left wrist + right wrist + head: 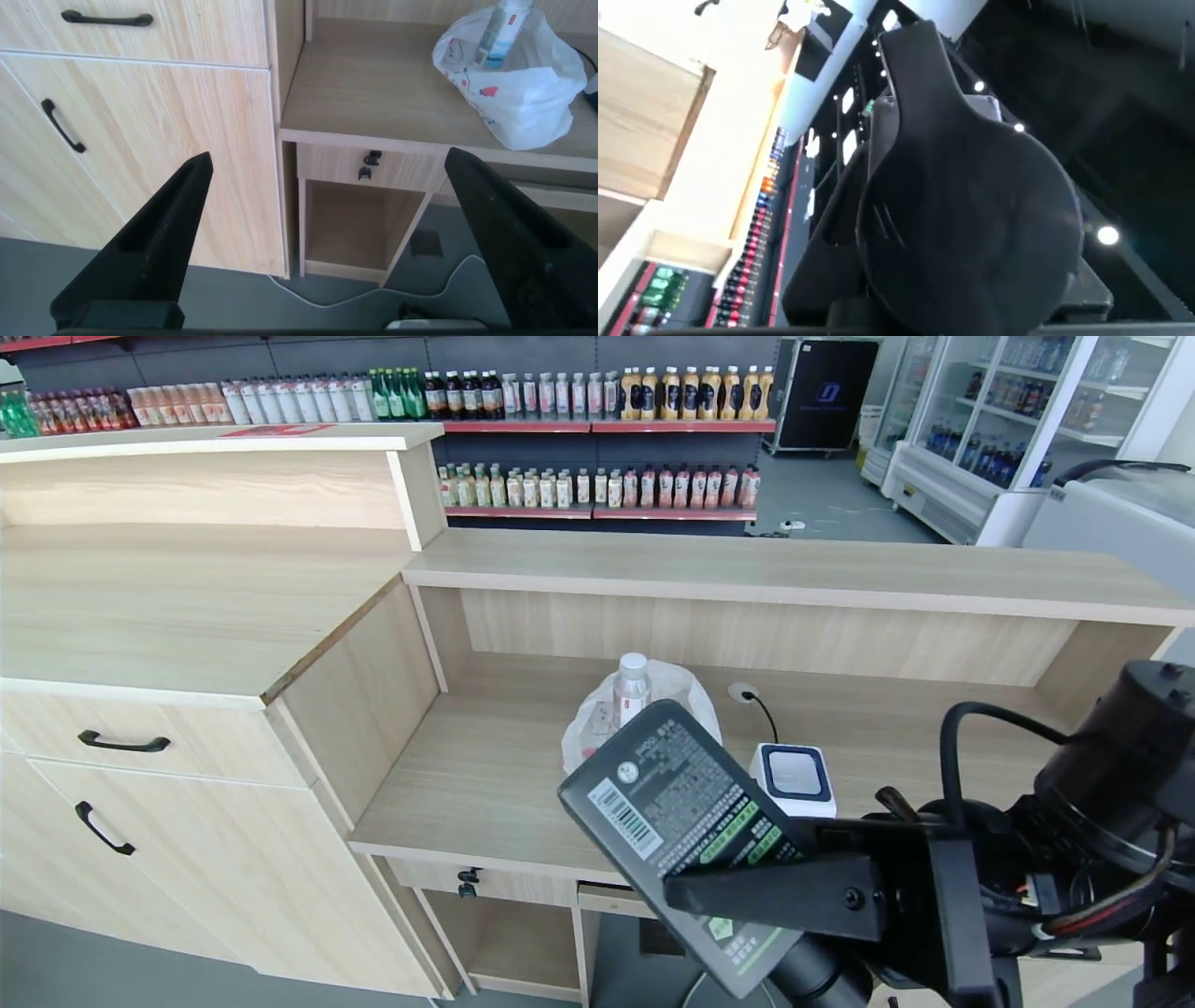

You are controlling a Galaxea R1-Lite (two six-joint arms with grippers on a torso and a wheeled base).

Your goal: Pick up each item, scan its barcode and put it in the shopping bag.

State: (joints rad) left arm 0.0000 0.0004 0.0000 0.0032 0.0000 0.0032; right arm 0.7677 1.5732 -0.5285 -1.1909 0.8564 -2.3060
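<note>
right gripper (719,919) — grips black packet (667,803) | left gripper (329,161) — spread wide, empty

A light wood tabletop (485,775) sits below a raised ledge (784,569). To the left, a cabinet (187,821) has black handles (123,743). Beyond, red shelves (597,427) of bottles line a dark wall (523,355). Glass-door fridges (990,420) stand on the right, on a grey floor (831,495).

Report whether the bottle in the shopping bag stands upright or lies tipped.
Upright. The bottle stands inside the white shopping bag with its cap on top, its upper part rising above the bag's rim.
</note>
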